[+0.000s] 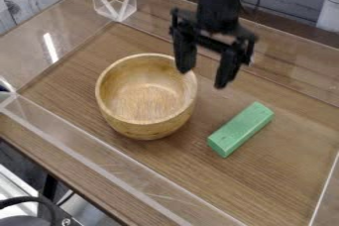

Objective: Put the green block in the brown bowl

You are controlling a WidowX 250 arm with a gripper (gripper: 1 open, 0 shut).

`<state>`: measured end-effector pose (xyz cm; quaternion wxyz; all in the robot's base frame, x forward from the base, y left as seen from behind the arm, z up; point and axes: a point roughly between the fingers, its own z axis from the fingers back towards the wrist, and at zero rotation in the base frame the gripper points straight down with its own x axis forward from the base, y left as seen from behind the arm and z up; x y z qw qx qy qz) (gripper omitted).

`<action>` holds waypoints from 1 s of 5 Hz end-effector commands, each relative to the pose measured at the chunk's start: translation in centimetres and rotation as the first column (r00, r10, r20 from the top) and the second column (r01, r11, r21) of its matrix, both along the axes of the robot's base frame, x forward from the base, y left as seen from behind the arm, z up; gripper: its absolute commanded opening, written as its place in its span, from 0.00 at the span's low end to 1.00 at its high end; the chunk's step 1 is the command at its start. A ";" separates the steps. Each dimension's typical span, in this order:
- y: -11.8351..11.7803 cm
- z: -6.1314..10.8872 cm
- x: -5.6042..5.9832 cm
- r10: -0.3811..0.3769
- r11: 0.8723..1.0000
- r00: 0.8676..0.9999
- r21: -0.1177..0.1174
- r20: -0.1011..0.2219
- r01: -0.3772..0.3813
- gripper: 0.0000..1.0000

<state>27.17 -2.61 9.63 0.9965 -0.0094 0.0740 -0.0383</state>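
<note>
1. green block [241,130] lies flat on the wooden tabletop [265,185], right of the brown bowl [147,95], not touching it.
2. gripper [209,69] hangs above the bowl's right rim, pointing down, jaws spread wide, nothing between them.
3. clear acrylic walls [79,170] surround the tabletop.

A single fixed camera looks down at an angle across the wooden table [79,76] from near its front edge, at close range. The arm enters from the top of the frame, table edges running diagonally.
</note>
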 end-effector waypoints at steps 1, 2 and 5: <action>-1.8 -0.4 -0.3 -0.059 0.998 0.996 -0.016 0.061 0.060 1.00; -3.7 -2.0 -0.8 -0.102 0.995 0.993 -0.016 0.065 0.103 1.00; -4.4 -5.5 0.4 -0.150 0.987 0.981 -0.043 0.123 0.156 1.00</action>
